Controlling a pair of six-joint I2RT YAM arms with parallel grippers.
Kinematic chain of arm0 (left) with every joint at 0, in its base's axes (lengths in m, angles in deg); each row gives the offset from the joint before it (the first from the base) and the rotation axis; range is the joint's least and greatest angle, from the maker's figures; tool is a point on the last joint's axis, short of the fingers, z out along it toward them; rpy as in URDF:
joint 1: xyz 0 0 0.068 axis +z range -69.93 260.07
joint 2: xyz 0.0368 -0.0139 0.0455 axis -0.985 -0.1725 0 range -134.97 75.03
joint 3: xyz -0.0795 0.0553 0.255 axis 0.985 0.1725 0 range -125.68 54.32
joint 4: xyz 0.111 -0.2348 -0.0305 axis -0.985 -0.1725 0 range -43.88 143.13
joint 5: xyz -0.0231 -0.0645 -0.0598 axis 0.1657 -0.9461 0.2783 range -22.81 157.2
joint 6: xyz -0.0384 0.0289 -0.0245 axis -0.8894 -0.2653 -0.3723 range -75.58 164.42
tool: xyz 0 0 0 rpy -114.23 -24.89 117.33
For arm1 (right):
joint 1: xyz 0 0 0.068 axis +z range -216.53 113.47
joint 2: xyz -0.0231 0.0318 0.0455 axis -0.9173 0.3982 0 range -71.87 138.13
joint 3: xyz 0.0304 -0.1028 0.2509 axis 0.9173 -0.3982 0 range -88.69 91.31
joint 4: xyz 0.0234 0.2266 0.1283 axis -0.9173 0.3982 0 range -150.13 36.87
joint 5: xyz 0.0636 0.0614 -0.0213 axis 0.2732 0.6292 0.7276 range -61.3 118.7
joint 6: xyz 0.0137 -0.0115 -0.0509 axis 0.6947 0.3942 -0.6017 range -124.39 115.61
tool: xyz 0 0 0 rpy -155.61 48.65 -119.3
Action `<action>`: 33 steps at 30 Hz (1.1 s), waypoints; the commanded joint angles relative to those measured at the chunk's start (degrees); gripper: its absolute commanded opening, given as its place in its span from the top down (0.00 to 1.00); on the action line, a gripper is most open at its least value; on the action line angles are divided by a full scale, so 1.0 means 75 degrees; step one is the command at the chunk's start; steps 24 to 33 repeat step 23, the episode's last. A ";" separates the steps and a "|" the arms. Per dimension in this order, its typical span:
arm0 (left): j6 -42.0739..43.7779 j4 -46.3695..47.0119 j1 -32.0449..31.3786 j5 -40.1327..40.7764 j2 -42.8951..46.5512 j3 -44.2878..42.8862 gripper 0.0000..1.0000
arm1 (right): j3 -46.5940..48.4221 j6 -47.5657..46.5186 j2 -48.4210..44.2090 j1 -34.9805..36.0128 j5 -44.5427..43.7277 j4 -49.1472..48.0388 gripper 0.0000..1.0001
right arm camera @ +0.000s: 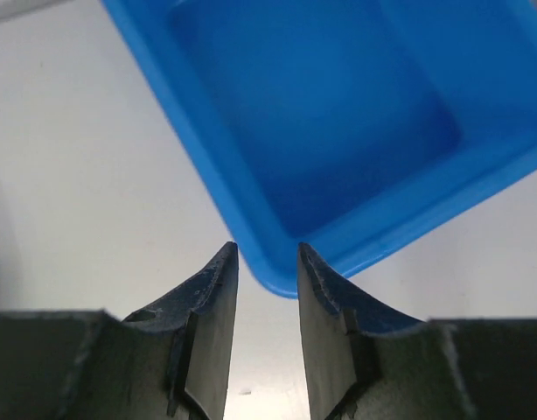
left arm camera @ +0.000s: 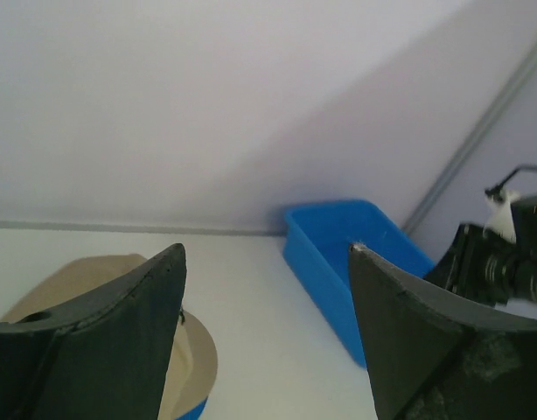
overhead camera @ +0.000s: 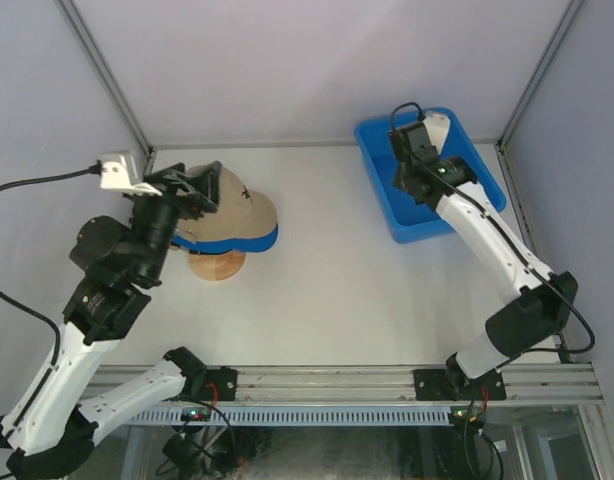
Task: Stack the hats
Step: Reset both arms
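A tan hat (overhead camera: 242,205) with a small dark mark sits on top of a blue hat (overhead camera: 259,240), whose brim edge shows beneath it. Both rest on a round wooden stand (overhead camera: 217,266). Other hats are not visible. My left gripper (overhead camera: 199,186) is open and empty, high above the left side of the tan hat; in the left wrist view (left arm camera: 265,249) the tan hat (left arm camera: 197,350) lies below the left finger. My right gripper (overhead camera: 405,178) hovers over the blue bin's (overhead camera: 487,190) left part, jaws narrowly open and empty in the right wrist view (right arm camera: 267,249).
The blue bin (right arm camera: 251,236) at the back right looks empty inside; it also shows in the left wrist view (left arm camera: 330,262). Grey walls and metal frame posts enclose the white table. A rail runs along the near edge.
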 commanded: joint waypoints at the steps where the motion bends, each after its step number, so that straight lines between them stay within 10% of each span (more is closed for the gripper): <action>1: 0.0922 0.1026 -0.0821 -0.0033 0.0235 0.0801 0.22 | -0.0498 -0.0313 -0.0680 -0.0187 -0.0466 -0.0942 0.68; 14: 0.1550 0.1592 -0.2962 0.0322 -0.0422 0.1770 0.22 | -0.1254 -0.0430 -0.1230 -0.0356 -0.0516 -0.1421 0.67; 33: 0.1398 0.1954 -0.3182 0.0373 -0.0350 0.2343 0.22 | -0.1711 -0.0658 -0.1560 -0.0445 -0.0174 -0.1836 0.64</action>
